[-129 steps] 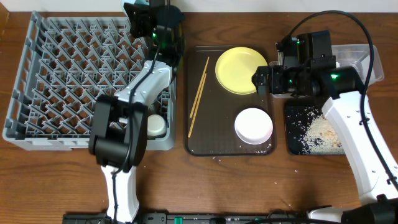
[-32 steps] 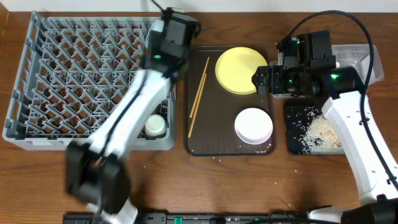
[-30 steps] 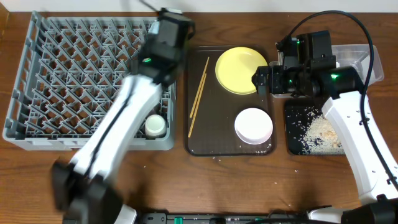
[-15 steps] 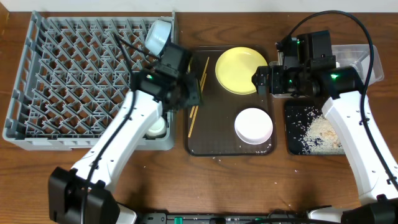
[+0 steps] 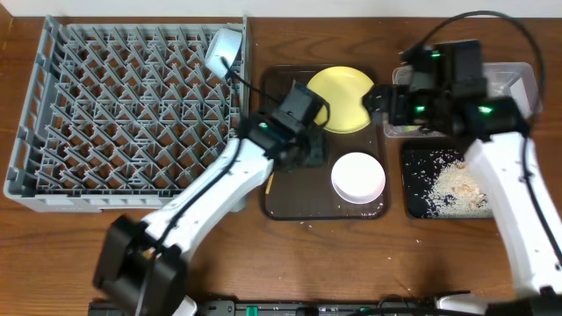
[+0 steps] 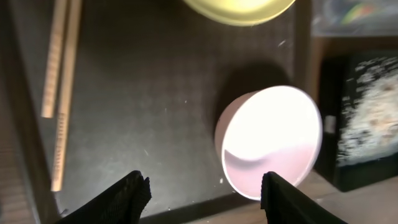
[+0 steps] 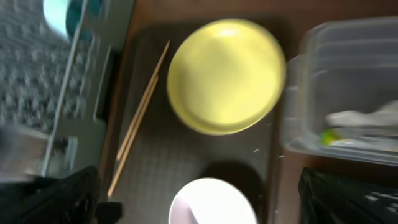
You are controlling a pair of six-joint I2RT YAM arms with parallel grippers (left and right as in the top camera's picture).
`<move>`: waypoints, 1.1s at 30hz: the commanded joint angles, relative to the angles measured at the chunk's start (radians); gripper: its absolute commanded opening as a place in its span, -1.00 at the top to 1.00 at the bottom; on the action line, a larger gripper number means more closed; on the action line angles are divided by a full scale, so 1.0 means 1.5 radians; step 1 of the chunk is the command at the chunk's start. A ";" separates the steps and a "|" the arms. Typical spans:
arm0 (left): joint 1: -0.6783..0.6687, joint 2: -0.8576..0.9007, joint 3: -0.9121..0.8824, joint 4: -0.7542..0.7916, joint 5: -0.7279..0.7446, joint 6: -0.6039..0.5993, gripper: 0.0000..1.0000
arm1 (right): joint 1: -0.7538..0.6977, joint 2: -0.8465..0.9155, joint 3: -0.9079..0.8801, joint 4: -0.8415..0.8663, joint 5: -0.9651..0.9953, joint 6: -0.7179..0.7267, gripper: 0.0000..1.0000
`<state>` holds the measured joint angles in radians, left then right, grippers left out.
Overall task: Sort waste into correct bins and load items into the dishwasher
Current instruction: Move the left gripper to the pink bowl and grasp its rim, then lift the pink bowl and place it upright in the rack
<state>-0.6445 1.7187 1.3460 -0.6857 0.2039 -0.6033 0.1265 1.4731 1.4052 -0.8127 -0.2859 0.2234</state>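
Observation:
My left gripper [image 5: 309, 156] hangs open and empty over the dark brown tray [image 5: 294, 202], just left of the white bowl [image 5: 358, 176]. In the left wrist view its fingers [image 6: 127, 196] flank the tray's front, with the bowl [image 6: 268, 140] by the right finger. The yellow plate [image 5: 338, 88] lies at the tray's back, and the chopsticks [image 6: 59, 81] lie along its left side. My right gripper [image 5: 378, 95] is open above the plate's right edge. A light blue bowl [image 5: 226, 44] stands in the grey rack's [image 5: 114, 114] back right corner.
The clear tub [image 7: 348, 93] at the back right holds a white napkin [image 7: 357, 118] and a green-yellow wrapper [image 7: 329, 137]. The black tray [image 5: 417, 189] in front of it carries scattered rice crumbs [image 5: 457, 184]. My left arm stretches across the rack's front right corner.
My left arm has swung from the rack's back right corner to the brown tray, leaving the light blue bowl in the rack. My right arm has shifted slightly right.

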 commanded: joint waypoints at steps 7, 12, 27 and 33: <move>-0.044 0.048 -0.001 0.052 -0.020 0.022 -0.23 | -0.189 -0.195 0.005 -0.012 -0.006 0.018 -0.99; -0.069 0.083 -0.001 0.059 -0.041 0.022 -0.23 | -0.218 -0.222 0.004 -0.033 -0.006 0.018 -0.99; -0.085 0.167 0.000 0.097 -0.043 0.017 0.19 | -0.218 -0.214 0.004 -0.047 -0.006 0.018 -0.99; -0.074 0.178 0.001 0.100 -0.021 0.017 0.39 | -0.218 -0.215 0.004 -0.047 -0.006 0.018 -0.98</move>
<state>-0.7662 1.9804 1.3453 -0.5358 0.1600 -0.5800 -0.1905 1.1511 1.4059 -0.8795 -0.2920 0.2382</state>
